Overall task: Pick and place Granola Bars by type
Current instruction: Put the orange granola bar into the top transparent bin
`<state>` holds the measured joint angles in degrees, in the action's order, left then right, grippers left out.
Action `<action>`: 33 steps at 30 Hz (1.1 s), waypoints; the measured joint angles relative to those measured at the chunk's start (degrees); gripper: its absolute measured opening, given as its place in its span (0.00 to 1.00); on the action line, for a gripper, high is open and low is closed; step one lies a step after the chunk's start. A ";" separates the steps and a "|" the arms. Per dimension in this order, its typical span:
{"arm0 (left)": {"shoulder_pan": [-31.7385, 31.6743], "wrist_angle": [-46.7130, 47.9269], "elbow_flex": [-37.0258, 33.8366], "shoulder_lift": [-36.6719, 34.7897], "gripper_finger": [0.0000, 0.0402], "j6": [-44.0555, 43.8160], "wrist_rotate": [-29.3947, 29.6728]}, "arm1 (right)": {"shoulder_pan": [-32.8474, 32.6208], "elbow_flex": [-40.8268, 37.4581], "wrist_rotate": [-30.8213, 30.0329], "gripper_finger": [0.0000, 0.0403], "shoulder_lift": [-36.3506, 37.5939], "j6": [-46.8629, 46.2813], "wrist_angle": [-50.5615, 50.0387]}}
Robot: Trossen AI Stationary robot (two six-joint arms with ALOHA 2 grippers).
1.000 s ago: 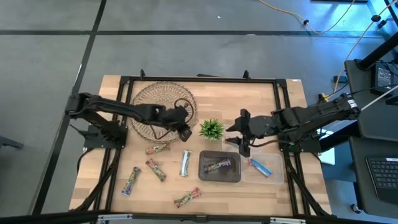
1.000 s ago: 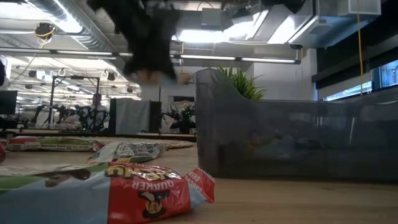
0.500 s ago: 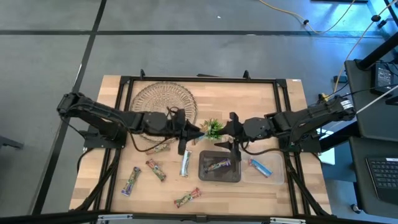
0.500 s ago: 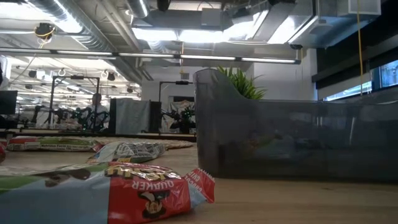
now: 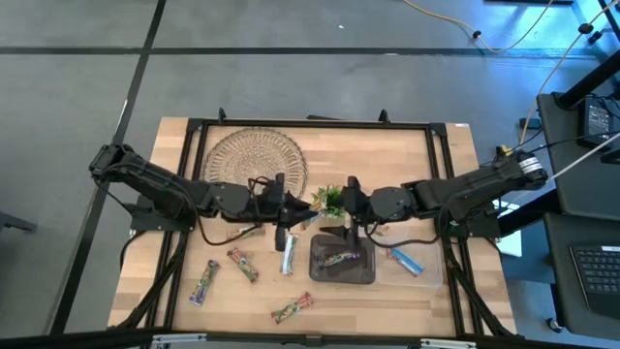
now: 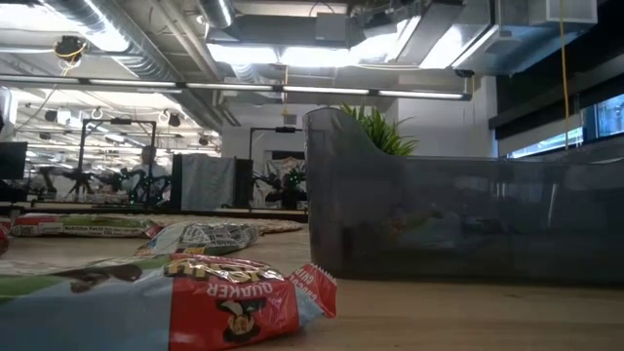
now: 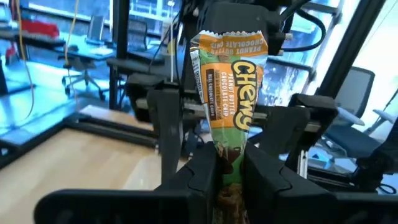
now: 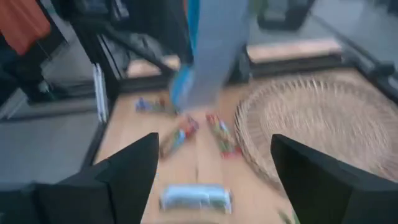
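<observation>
granola bars [image 5: 289, 254]: 8 | trays [image 5: 341, 274]: 2 | plant [image 5: 332, 200]: 1 | woven mat [image 5: 254, 155]: 1

Bright ceiling strip lights, even overhead light, right wrist view motion-blurred, low foreground soft

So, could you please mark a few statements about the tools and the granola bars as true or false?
1. The left tool grips a Chewy bar. True.
2. The dark tray holds nothing. False: one wrapped bar lies in it.
3. The right tool has its fingers spread open. True.
4. The blue bar lies on the woven mat. False: it lies in the clear tray.
</observation>
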<state>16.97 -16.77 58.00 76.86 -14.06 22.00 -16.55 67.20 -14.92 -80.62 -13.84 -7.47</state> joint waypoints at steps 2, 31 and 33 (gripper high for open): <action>-0.01 -0.57 0.00 0.00 0.13 0.53 0.02 | 0.01 0.00 0.04 0.77 -0.71 1.36 3.35; -0.02 -2.83 0.00 0.00 0.13 1.83 -1.01 | 0.36 -0.02 5.07 0.23 -4.37 2.72 16.20; -0.02 -2.82 0.00 0.00 0.14 1.83 -1.03 | 0.36 -0.02 5.07 0.22 -4.37 3.50 16.20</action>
<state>16.95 -19.59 58.00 76.86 -12.23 20.97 -16.19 67.18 -9.85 -84.99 -10.34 8.73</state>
